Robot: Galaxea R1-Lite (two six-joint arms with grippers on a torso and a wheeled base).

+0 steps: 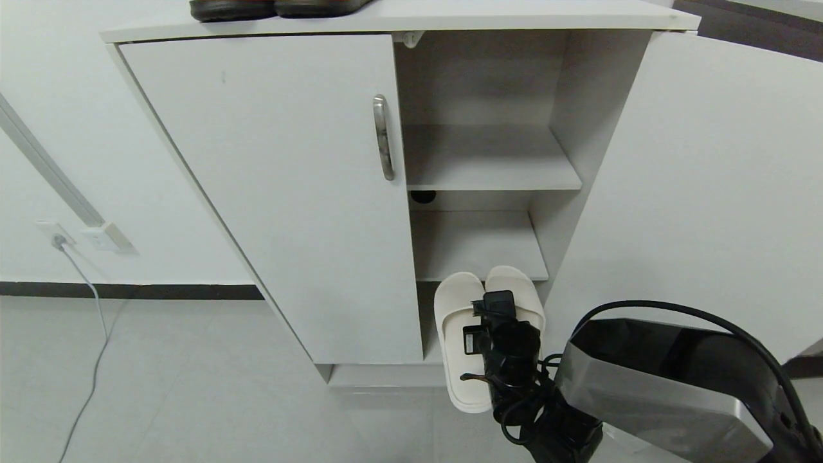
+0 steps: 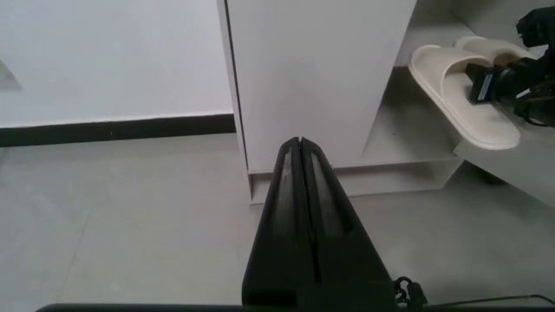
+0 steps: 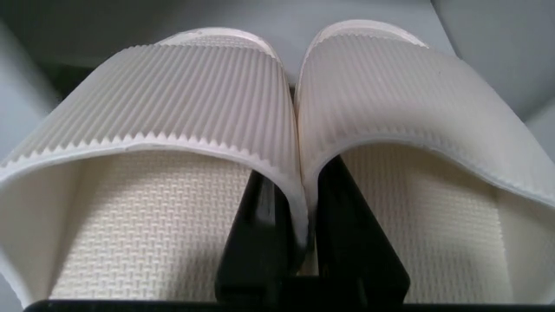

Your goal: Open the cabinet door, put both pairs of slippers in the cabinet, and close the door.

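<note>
Before the cabinet's (image 1: 450,16) open right half, the right arm comes up from below and to the right of the opening. It stretches forward toward the middle compartment, above the lower shelf (image 1: 476,244). The right gripper (image 1: 492,308) is clamped on the white slippers (image 1: 458,321). In the right wrist view its fingers (image 3: 260,238) pinch the two inner edges where the pair sits side by side, with the ribbed straps just ahead of them. The slippers point toes-first into the cabinet, with their toes at the front edge of the lower shelf and their heels sticking out past the cabinet's base. Whether the soles rest on the lower shelf I cannot tell.

The cabinet's right door (image 1: 707,193) is swung wide open. Its left door (image 1: 270,180), with a metal handle (image 1: 383,137), is closed.

The left gripper (image 2: 300,143) hangs low over the floor (image 2: 130,225) in front of the closed left door, aimed at the cabinet's base. Its fingers are pressed flat together with nothing between them.

On top of the cabinet, above the left door, lies a dark pair of slippers (image 1: 276,8).
</note>
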